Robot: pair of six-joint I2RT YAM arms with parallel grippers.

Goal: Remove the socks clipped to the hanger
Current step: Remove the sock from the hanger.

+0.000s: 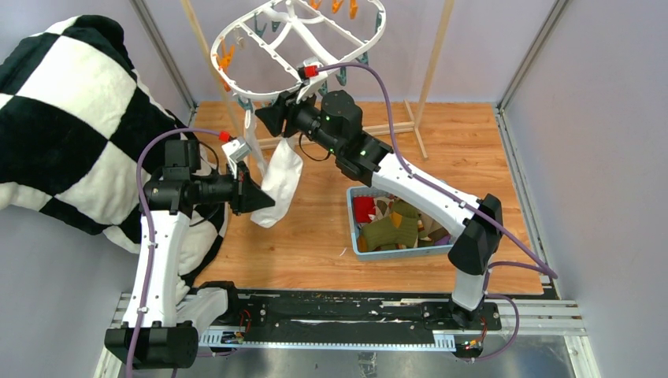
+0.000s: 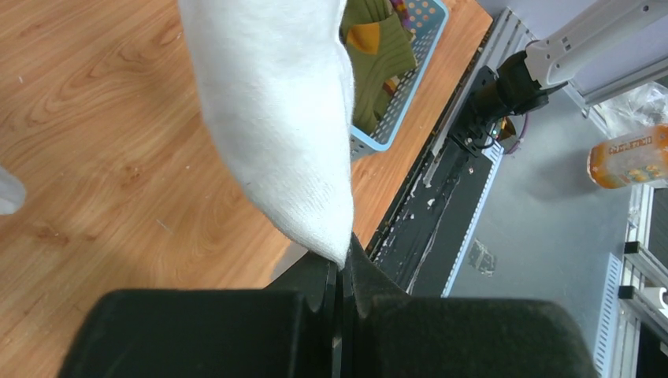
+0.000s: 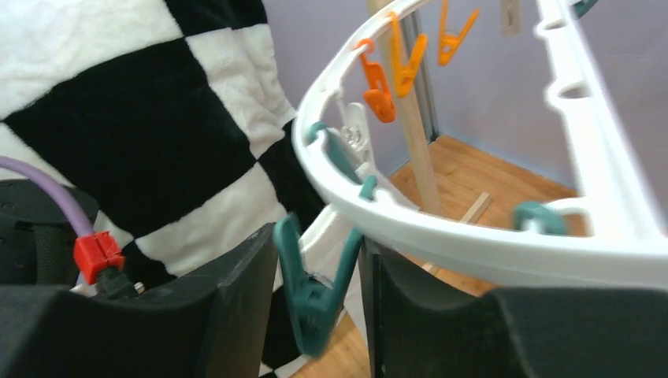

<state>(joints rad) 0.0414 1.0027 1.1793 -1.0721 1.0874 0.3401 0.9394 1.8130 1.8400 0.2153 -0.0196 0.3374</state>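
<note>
A soft, knit white sock (image 2: 276,118) hangs from the smooth white oval plastic hanger (image 3: 473,244). The left gripper (image 2: 343,266) pinches its toe tip; the right gripper (image 3: 315,319) squeezes a teal clip (image 3: 303,287) on the rim.

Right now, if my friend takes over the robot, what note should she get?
Left gripper: fingers shut on the toe of the white sock.
Right gripper: fingers either side of the teal clip on the hanger; squeezing or not, cannot tell.
Done: several socks lie in the blue basket.
Left: free the white sock hanging from the hanger, then probably drop it in the basket.
</note>
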